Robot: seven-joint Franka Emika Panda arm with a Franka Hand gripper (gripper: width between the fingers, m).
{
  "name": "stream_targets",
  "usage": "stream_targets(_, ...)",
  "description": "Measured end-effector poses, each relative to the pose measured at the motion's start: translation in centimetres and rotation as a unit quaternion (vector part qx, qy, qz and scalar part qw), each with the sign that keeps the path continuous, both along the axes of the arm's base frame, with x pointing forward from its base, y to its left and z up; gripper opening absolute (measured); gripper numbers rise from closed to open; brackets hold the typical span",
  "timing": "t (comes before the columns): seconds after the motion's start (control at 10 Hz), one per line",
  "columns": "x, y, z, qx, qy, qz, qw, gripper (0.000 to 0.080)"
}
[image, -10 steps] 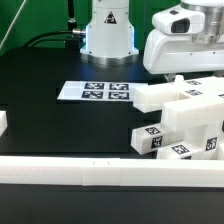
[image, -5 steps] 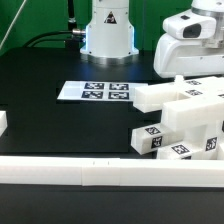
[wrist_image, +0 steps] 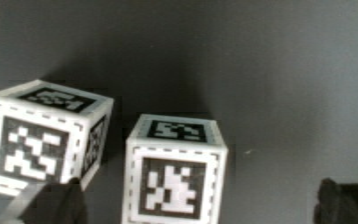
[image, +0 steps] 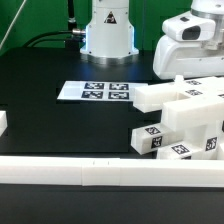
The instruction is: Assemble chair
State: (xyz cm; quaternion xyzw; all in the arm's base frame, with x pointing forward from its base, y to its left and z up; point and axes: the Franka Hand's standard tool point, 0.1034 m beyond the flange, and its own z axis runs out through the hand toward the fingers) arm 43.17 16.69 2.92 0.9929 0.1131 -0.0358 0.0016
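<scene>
The white chair parts (image: 186,112) lie bunched at the exterior view's right, with a tagged block (image: 150,139) in front of them. My gripper (image: 186,70) hangs over the back of this bunch, and its fingertips are hidden behind the parts. In the wrist view two upright white posts with tags show, one (wrist_image: 48,140) beside the other (wrist_image: 179,165). My gripper (wrist_image: 201,208) is open and empty. One dark finger (wrist_image: 51,205) is beside the first post and the other finger (wrist_image: 350,203) stands well clear of the second.
The marker board (image: 95,91) lies flat in the middle of the black table. A long white border rail (image: 100,173) runs along the front. A small white piece (image: 3,122) sits at the exterior view's left edge. The robot base (image: 108,30) stands at the back.
My gripper moved toward the exterior view's right over the chair parts between the first and second earlier frames, then held still. The parts have not moved.
</scene>
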Motion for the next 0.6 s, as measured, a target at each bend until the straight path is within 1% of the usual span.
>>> stream_targets(0.1, -0.03, 0.12, -0.25, -0.001, 0.002, 0.001, 1.0, 0.0649)
stream_targets(0.6, 0.31, 0.23, -0.28, 0.002, -0.008, 0.002, 1.0, 0.0649)
